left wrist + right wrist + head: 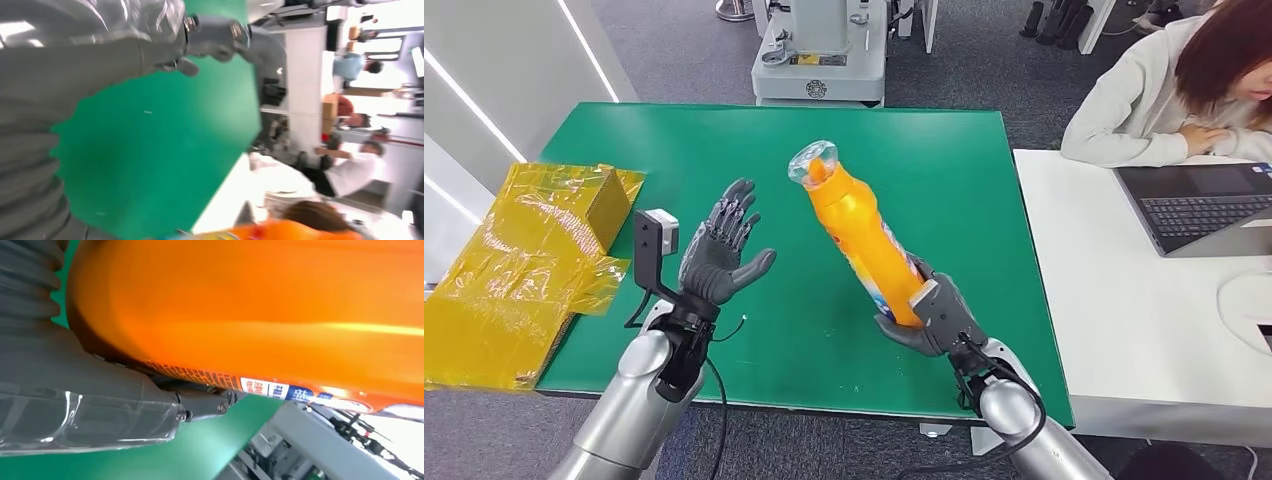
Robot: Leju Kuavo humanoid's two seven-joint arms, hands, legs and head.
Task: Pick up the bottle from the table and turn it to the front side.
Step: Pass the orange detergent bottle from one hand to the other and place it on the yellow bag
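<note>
Right hand [929, 312] fingers wrapped round the orange bottle [856, 235], tilted above the table [954, 150], left hand [720, 252] beside it, fingers spread, yellow bags [519, 260] at table's left edge

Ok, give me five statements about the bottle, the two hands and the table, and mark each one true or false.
1. The right hand grips the orange bottle near its base. True.
2. The bottle lies flat on the green table. False: it is lifted and tilted, its cap end pointing up and away from the robot.
3. The left hand holds nothing, its fingers spread. True.
4. The yellow plastic wrapping sits under the bottle. False: it lies at the table's left edge, apart from the bottle.
5. A person stands between the two hands. False: the person sits at the white desk on the right, by a laptop.
</note>
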